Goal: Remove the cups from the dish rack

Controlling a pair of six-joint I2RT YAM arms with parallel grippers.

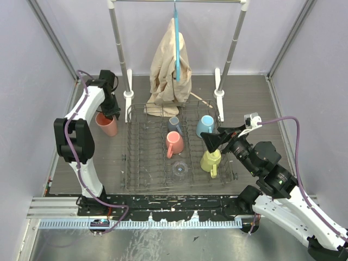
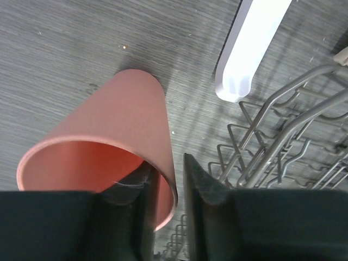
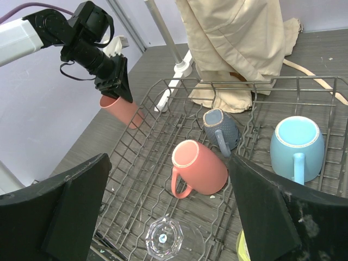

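The dark wire dish rack lies mid-table. In it are a salmon-pink mug upside down, a grey-blue mug, a light blue mug, a pale yellow mug and a clear glass. A second salmon-pink cup stands on the table left of the rack. My left gripper straddles its rim, one finger inside and one outside, with a thin gap on each side. My right gripper is wide open and empty above the right side of the rack.
A silver clothes rail with beige cloth stands behind the rack; its white foot is near the left gripper. Purple walls close in on both sides. The rack's wire edge is just right of the pink cup.
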